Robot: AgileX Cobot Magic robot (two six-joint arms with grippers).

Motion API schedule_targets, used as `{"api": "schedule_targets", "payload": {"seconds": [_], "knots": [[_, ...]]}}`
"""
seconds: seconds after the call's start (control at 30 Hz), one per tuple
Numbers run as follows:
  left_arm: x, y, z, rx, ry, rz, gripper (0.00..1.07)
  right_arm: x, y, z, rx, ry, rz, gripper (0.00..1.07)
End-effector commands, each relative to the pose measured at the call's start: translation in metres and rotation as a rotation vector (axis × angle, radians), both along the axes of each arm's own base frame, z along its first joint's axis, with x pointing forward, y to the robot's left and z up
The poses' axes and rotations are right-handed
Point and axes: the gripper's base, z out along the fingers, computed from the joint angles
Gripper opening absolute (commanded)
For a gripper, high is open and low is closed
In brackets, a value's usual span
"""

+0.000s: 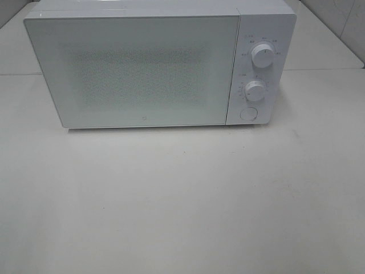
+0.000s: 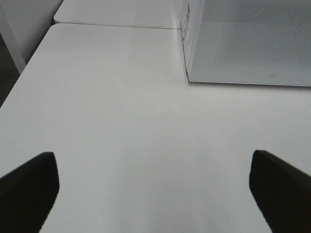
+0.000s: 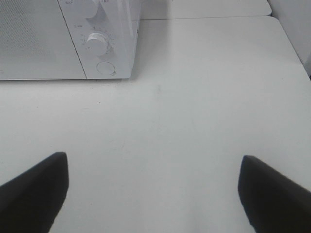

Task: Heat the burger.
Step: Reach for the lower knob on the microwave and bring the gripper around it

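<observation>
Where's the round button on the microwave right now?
In the exterior high view, the round button sits at the bottom of the microwave's right-hand control panel, directly below the lower knob.

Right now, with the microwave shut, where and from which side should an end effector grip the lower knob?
Grip the lower knob by its round rim, pinching across it, coming straight at the front panel of the microwave. The knob is a short cylinder sticking out from that panel, so probably only its edge offers a pinch.
</observation>
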Motion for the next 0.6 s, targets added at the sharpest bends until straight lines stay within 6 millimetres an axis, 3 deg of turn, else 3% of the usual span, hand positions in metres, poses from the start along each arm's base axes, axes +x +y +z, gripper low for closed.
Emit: {"api": "schedule_targets", "payload": {"seconds": [0.03,0.23,0.4,0.6], "knots": [[-0.004,-0.001,0.000,-0.004,-0.032,-0.004,1.01,0.015,0.000,0.006,-0.016,-0.029,-0.002,0.88],[-0.004,-0.001,0.000,-0.004,-0.032,-0.004,1.01,0.034,0.001,0.012,-0.015,-0.081,0.000,0.85],[-0.004,-0.001,0.000,-0.004,-0.032,-0.004,1.01,0.053,0.001,0.014,-0.020,-0.104,0.000,0.74],[-0.004,-0.001,0.000,-0.004,-0.032,-0.004,1.01,0.073,0.002,0.011,-0.018,-0.092,0.003,0.75]]}}
